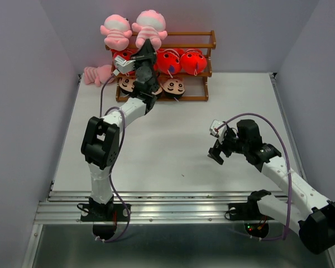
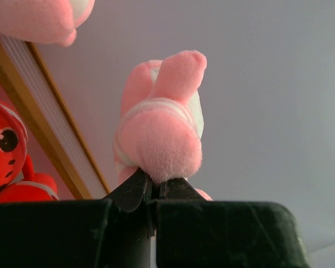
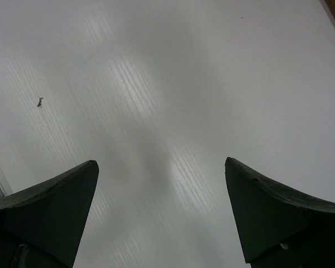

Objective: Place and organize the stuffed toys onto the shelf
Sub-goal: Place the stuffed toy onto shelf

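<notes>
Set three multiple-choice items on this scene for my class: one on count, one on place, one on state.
1. How many toys sit on the top tier of the shelf? A one; B four; C none.
2. Where is the third pink toy? A on the middle tier; B by the shelf's left end; C on the bottom tier.
3. The right hand is: A open and empty; B shut on a fish; C holding a doll.
Key: 1 A, one pink toy sits there; 2 B, it is off the shelf, beside that end; 3 A, it gapes empty over the table.
</notes>
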Motion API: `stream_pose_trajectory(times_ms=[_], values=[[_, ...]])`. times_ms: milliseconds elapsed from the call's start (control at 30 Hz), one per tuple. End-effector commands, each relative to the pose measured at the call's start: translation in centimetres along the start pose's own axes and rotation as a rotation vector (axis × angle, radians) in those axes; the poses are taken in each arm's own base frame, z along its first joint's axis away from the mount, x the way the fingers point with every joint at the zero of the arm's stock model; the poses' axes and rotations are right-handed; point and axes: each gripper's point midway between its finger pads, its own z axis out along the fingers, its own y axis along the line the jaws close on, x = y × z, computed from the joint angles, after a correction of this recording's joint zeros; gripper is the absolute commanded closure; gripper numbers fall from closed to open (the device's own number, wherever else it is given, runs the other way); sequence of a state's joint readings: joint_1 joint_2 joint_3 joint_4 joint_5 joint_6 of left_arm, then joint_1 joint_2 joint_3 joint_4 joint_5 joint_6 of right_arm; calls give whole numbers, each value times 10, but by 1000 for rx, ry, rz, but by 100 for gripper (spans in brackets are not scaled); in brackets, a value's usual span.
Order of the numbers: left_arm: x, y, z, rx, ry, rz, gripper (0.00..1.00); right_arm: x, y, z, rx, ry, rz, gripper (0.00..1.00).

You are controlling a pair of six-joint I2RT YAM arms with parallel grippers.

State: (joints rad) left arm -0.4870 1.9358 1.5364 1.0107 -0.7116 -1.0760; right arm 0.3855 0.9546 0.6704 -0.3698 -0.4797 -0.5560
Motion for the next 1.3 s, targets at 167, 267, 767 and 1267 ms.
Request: stream_pose_trajectory(times_ms=[167,267,767,1267], values=[[-10,-17,22,28,-122,-92,100,-1,4,0,-31,-10,-19,0],[-7,-11,26,11,-129,-86,100,0,4,0,-30,-8,-20,0],[1,29,40,-61,-140,-68,100,5,4,3,-37,11,-18,0],[7,43,47,-58,-113,-78,85,6,4,4,-39,17,-19,0]])
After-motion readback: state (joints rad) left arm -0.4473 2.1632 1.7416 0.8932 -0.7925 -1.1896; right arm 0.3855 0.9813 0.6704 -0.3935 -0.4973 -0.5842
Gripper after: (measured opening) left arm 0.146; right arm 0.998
